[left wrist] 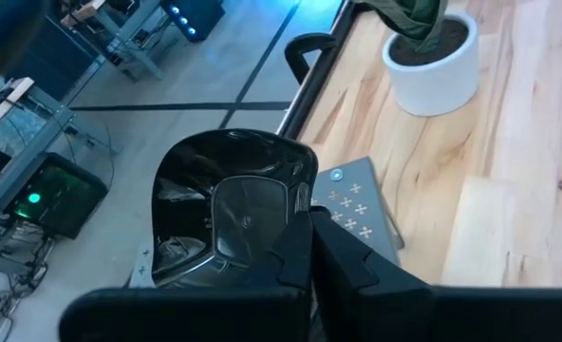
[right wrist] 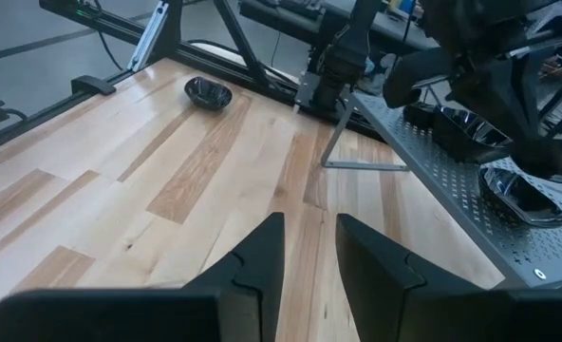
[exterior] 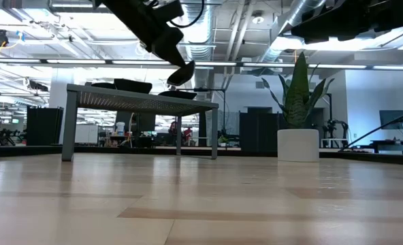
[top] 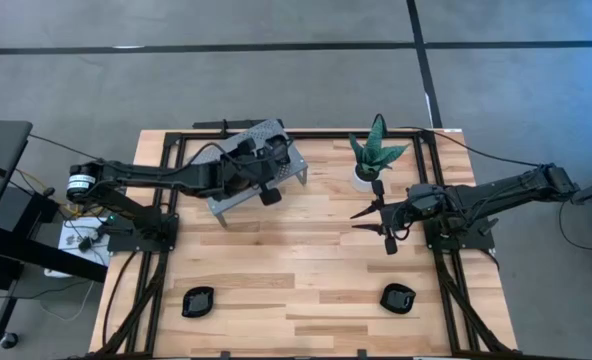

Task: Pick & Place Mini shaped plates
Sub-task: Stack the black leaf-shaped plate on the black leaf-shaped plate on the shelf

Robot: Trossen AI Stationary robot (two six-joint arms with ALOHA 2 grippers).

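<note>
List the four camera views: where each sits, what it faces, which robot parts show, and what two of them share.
High: overhead, straight down on the table; both arms.
Low: table height, facing the grey stand and plant; arms enter from above.
Left wrist: over the left gripper, shut on a black plate.
Right wrist: past the empty right gripper, across the table.
Shared: both wrist views show the stand.

Glossy black plates (top: 198,300); grey perforated stand (top: 259,135).

No legible text, labels or signs.
</note>
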